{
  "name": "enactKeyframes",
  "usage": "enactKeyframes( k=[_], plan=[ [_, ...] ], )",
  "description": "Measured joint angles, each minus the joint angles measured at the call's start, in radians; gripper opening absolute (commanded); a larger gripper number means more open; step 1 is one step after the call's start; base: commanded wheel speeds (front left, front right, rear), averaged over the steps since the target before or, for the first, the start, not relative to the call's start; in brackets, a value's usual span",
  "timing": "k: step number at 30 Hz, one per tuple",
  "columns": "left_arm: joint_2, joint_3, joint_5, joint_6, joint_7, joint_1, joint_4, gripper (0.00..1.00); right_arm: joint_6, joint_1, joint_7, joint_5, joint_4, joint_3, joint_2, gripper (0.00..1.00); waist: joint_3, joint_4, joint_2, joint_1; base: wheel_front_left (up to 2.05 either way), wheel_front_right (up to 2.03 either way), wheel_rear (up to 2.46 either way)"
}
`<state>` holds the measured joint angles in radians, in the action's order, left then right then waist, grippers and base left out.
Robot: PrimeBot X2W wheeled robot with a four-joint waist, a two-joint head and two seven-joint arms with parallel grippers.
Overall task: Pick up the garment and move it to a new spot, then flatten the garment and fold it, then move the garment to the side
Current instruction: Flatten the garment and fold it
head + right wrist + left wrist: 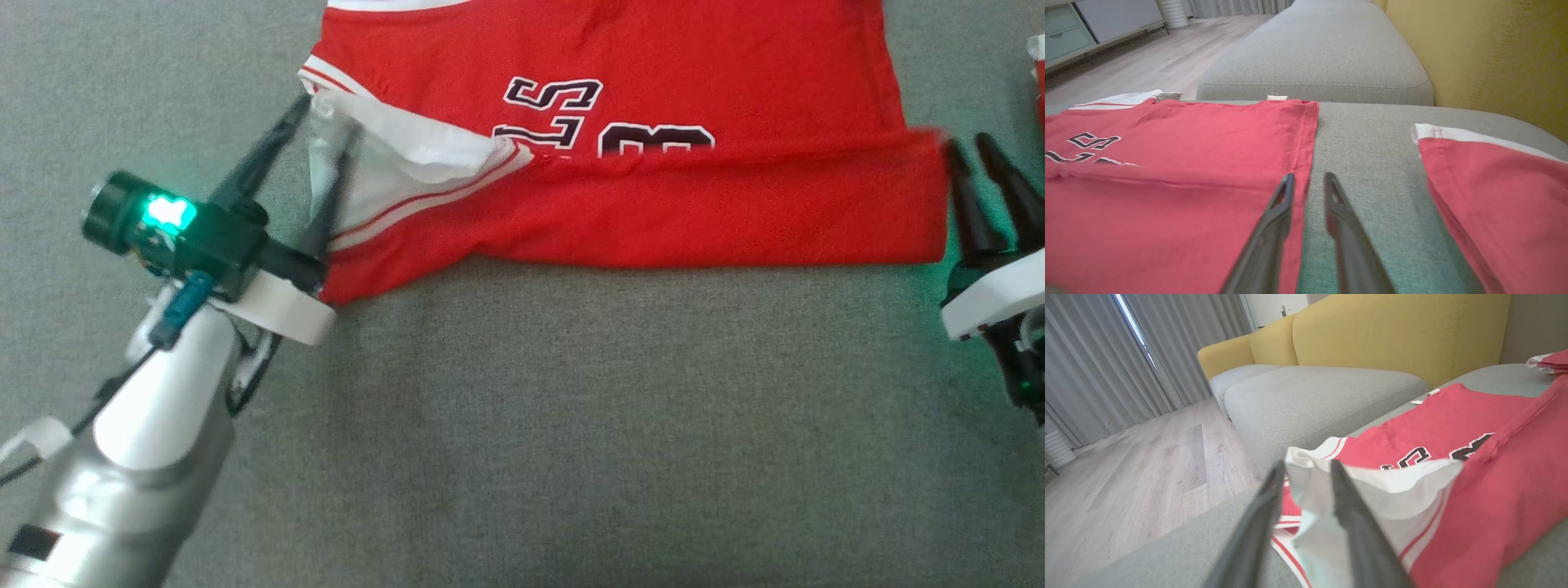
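Note:
The garment [653,212] is a red jersey with white trim and black lettering, lying on the grey sofa seat [571,425] with its near part folded over. My left gripper [331,118] is at the garment's left end. Its fingers stand apart with a bunch of white lining [1310,490] loose between them. In the left wrist view the left gripper [1307,464] rises over the garment [1453,428]. My right gripper [969,144] is open at the fold's right end. In the right wrist view the right gripper [1309,176] straddles the hem of the garment [1167,183].
A second red and white garment [1494,183] lies on the seat to the right. The yellow sofa back [1392,330] runs behind. The seat edge drops to a wooden floor [1147,457] on the left. Grey seat stretches in front of the jersey.

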<state>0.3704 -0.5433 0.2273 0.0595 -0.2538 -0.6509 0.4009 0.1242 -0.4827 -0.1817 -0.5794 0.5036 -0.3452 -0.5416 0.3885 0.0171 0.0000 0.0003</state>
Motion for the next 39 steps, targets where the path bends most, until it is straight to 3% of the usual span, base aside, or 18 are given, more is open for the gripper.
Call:
enactKeyframes(
  k=[7,13,20,21,24,26,27,28,39],
  plan=[
    [-0.078,0.071,0.044,-0.077,0.000,0.121,-0.015,1.00,0.000,0.008,-0.065,0.034,0.024,0.053,0.048,1.00,-0.017,0.005,0.0000,-0.0003,0.00,0.00,0.00],
    [-0.154,0.124,0.138,-0.145,0.002,0.316,0.044,1.00,0.000,0.118,-0.069,0.082,-0.065,0.139,0.124,1.00,-0.048,0.005,0.0000,-0.0005,0.00,0.00,0.00],
    [-0.172,0.129,0.186,-0.141,0.049,0.326,0.127,1.00,0.000,0.193,-0.069,0.108,-0.100,0.159,0.162,1.00,-0.071,-0.011,0.0000,-0.0005,0.00,0.00,0.00],
    [-0.172,0.129,0.187,-0.139,0.052,0.324,0.137,0.92,0.000,0.193,-0.069,0.110,-0.103,0.160,0.163,1.00,-0.073,-0.013,0.0000,-0.0005,0.00,0.00,0.00],
    [-0.173,0.123,0.187,-0.123,0.059,0.308,0.160,0.48,0.000,0.194,-0.069,0.115,-0.102,0.162,0.166,1.00,-0.078,-0.017,0.0000,-0.0004,0.00,0.00,0.00],
    [-0.174,0.115,0.187,-0.105,0.065,0.294,0.179,0.07,0.000,0.195,-0.069,0.114,-0.100,0.162,0.166,1.00,-0.082,-0.017,0.0000,-0.0003,0.00,0.00,0.00],
    [-0.175,0.112,0.190,-0.098,0.067,0.288,0.187,0.07,0.000,0.197,-0.069,0.114,-0.097,0.162,0.167,1.00,-0.085,-0.017,0.0000,-0.0003,0.00,0.00,0.00],
    [-0.176,0.108,0.194,-0.088,0.068,0.284,0.194,0.00,0.000,0.199,-0.069,0.114,-0.092,0.162,0.168,1.00,-0.088,-0.017,0.0001,-0.0003,0.00,0.00,0.00],
    [-0.170,0.118,0.205,-0.077,0.031,0.285,0.203,0.00,0.000,0.217,-0.027,0.063,0.032,0.151,0.184,1.00,-0.122,0.004,0.0000,-0.0003,0.00,0.00,0.00]
  ],
)
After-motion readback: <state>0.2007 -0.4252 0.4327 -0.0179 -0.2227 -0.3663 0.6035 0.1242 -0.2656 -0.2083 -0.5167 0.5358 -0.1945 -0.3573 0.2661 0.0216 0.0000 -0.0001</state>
